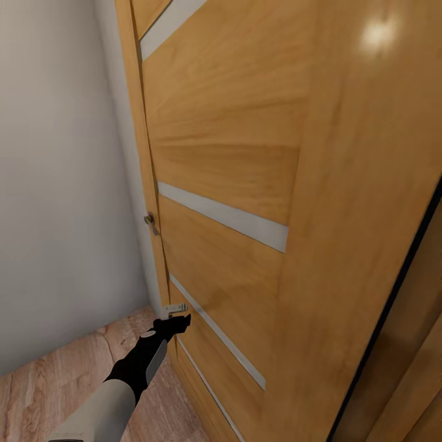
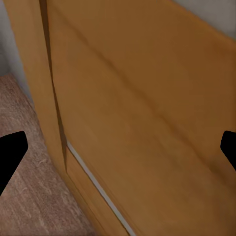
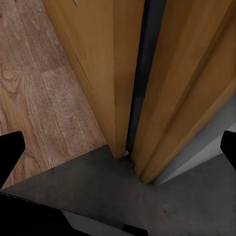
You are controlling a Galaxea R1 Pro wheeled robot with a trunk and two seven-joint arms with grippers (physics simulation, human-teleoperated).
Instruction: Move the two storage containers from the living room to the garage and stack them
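The two storage containers are out of view. A tall light-wood door [image 1: 245, 153] with pale inlaid stripes stands close in front of me. My left gripper [image 1: 181, 320] reaches out low toward its far edge. In the left wrist view the left gripper [image 2: 120, 147] is open, its black fingers [image 2: 12, 152] far apart with nothing between them and the door panel [image 2: 147, 98] close ahead. My right gripper [image 3: 120, 147] is also open and holds nothing; it points down at the door's bottom edge [image 3: 105, 73].
A metal door handle [image 1: 150, 221] sits on the door's edge beside a white wall [image 1: 61, 184]. Light wood planks [image 1: 49, 380] cover the ground on my left. Dark grey concrete floor [image 3: 123, 191] begins at the threshold, beside a dark gap [image 3: 145, 73] between door and frame.
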